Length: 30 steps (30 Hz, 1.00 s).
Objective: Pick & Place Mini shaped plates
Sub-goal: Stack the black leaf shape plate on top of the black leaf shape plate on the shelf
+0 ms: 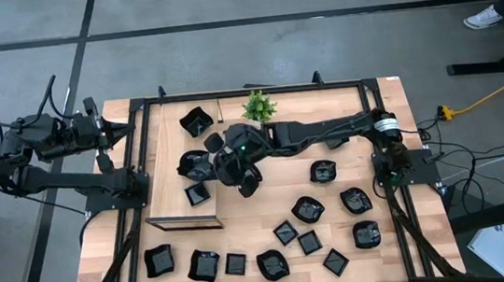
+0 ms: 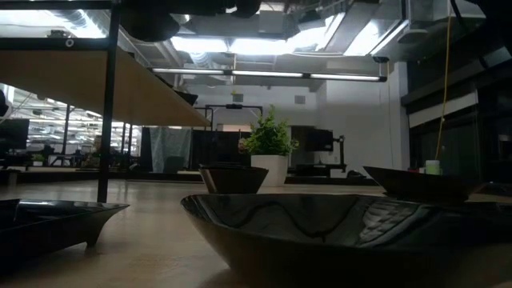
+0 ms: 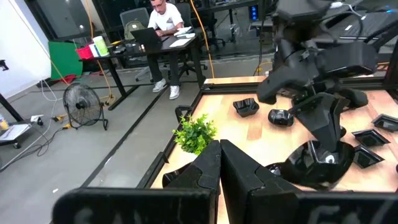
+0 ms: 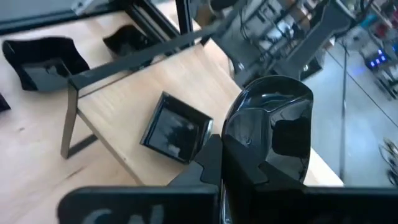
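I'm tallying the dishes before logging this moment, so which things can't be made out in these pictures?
- High view: dishes under the right arm's wrist; the arm covers them, so no full count.
- Low view: the near plate fills the front, hiding the table behind it.
- Right wrist view: the held plate hides the right gripper tips.
- Left wrist view: the left gripper blocks the near tray.

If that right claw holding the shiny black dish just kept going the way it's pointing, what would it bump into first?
Probably the wooden tray below. The right gripper is shut on a rounded black plate and aims down at bare wood beside a square plate. Depth is hard to judge.
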Motion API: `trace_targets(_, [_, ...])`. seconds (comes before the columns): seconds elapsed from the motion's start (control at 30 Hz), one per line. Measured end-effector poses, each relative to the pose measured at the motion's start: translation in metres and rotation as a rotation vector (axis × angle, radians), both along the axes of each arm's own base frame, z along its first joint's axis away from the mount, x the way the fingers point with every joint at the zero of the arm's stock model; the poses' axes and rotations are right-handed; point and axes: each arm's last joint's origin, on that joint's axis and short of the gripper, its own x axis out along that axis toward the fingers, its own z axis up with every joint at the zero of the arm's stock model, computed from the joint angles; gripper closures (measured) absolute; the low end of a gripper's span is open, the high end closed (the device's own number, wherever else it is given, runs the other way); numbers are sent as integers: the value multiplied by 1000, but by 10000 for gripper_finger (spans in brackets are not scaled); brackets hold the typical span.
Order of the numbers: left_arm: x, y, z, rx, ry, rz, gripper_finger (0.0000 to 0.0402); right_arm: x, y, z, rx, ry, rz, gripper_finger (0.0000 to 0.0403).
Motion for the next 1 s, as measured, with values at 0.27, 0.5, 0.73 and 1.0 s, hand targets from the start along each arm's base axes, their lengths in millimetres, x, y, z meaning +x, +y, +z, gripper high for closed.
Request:
trace_targets(0.27, [0,0,0,0,1,0,398,23,-17,-35,8,-7,13,392])
trace_targets(0.5, [0,0,0,0,1,-1,398,30,-26,-45,8,-24,-6,391])
trace_targets(0.73, [0,0,0,0,1,-1,398,29,-27,-44,12,-17,-40,391])
trace_targets(1.0, [0,0,0,0,1,0,398,27,-28,-47,-7,19,-85,348])
